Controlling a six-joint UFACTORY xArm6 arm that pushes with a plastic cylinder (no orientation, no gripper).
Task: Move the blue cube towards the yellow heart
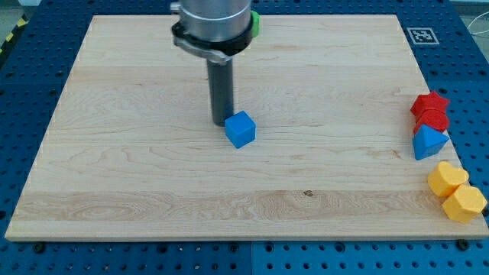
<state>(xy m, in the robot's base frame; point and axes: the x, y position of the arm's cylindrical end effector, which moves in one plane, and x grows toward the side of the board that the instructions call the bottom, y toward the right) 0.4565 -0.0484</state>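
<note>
Tip (221,124): no claw fitted, so no open or closed state applies; rod end rests on the bench just left of, apparently touching, the blue cube (241,129). Cube: mid-bench, likely light, rigid, slides readily; best pushed square on its left face, as an off-centre push may spin it. Yellow heart (447,179): far right edge, beside another yellow block (464,204). Bench (153,176): smooth wood, open run between.

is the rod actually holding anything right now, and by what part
Nothing is held. My tip only stands right beside the blue cube, at its upper left edge in the view.
</note>
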